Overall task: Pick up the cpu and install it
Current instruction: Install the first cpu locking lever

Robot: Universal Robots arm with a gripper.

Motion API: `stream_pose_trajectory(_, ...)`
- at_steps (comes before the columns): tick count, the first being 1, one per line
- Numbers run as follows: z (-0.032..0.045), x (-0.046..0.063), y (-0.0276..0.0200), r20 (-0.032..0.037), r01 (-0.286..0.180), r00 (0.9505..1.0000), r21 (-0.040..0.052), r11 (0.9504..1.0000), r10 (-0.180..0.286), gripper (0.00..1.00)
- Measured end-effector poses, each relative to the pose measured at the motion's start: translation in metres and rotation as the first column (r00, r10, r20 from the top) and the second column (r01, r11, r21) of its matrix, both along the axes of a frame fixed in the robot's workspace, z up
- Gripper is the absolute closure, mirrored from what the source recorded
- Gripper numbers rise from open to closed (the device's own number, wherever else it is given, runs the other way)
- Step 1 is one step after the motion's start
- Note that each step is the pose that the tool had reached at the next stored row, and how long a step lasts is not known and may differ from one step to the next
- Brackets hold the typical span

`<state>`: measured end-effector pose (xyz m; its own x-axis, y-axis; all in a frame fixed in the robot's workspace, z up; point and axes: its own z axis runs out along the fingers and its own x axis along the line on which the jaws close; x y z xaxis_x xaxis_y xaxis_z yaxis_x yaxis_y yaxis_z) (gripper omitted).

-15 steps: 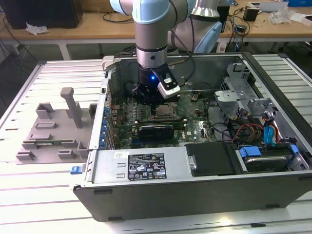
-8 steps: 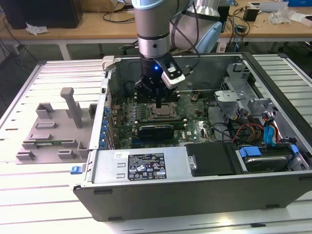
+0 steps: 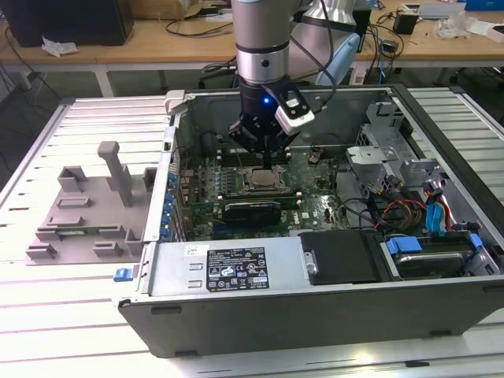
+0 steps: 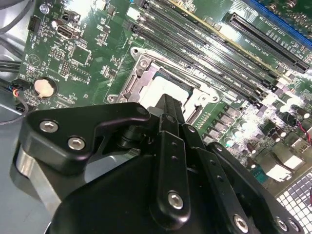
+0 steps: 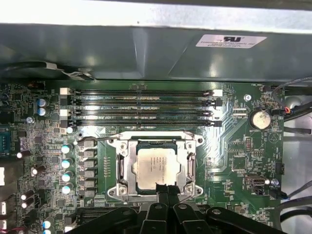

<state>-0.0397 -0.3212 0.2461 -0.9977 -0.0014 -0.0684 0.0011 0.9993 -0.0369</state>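
1. The cpu (image 5: 157, 165) is pictured lying flat in the motherboard socket (image 5: 122, 168), silver top upward.
2. It is judged light, stiff and fragile (best gripped by opposite edges).
3. The gripper (image 5: 165, 187) is poised at its edge, fingers together, nothing clamped.

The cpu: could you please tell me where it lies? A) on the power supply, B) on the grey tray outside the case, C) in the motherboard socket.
C: in the first wrist view the cpu lies flat inside the socket frame, the gripper at its edge.
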Motion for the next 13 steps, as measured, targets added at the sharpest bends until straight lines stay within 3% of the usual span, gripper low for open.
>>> stream_pose_trajectory(13,0.0006,-0.0028,0.0000,0.0000,0.000,1.0000,-0.0001,1.0000,0.000,0.89)
